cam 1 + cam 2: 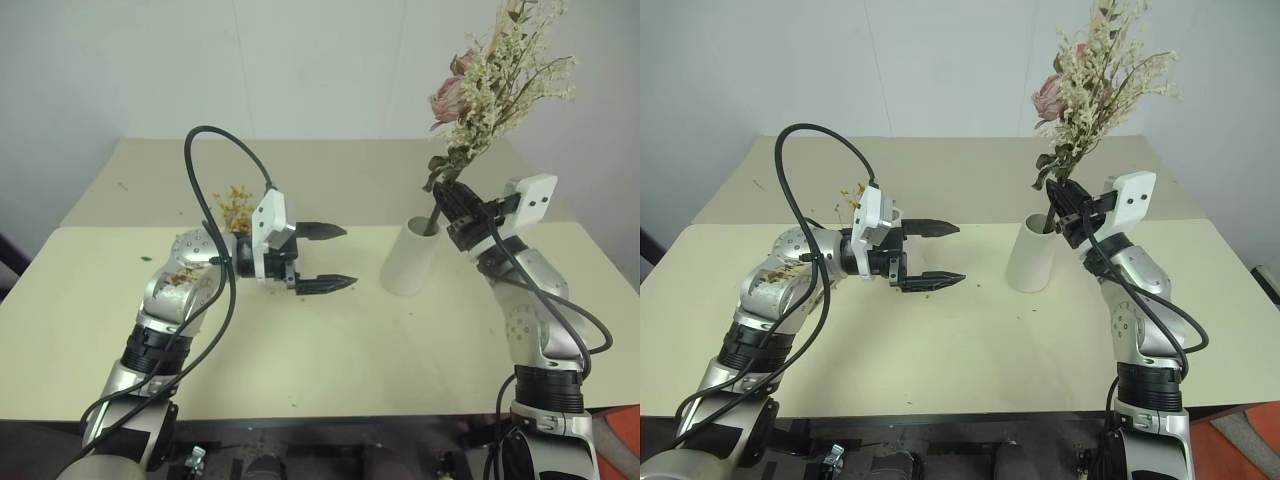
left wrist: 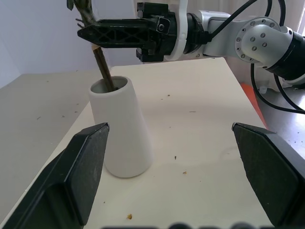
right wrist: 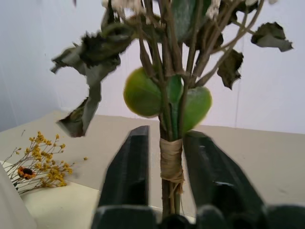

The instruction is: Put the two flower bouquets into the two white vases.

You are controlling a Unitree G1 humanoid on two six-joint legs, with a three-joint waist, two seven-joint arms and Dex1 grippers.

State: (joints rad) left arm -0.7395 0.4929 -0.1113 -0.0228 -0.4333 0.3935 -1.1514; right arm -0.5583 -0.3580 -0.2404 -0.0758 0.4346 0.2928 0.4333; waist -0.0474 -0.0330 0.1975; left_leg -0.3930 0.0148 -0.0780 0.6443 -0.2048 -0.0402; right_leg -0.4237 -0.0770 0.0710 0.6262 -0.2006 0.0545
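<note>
The cream-pink bouquet (image 1: 495, 75) stands upright with its stem end inside the cone-shaped white vase (image 1: 412, 257) at the middle right of the table. My right gripper (image 1: 455, 205) is around the bound stem (image 3: 170, 164) just above the vase mouth. Its fingers (image 3: 128, 176) are slightly parted, with a small gap on one side of the stem. The yellow bouquet (image 1: 235, 205) lies flat on the table behind my left arm. My left gripper (image 1: 335, 257) hangs open and empty, pointing sideways at the vase (image 2: 121, 129) from a short way off.
Two cream tables (image 1: 330, 350) meet along a seam behind the vase. Dried flower crumbs (image 2: 183, 172) are scattered around the vase. A black cable (image 1: 215, 135) loops above my left forearm. A white wall stands behind the far table.
</note>
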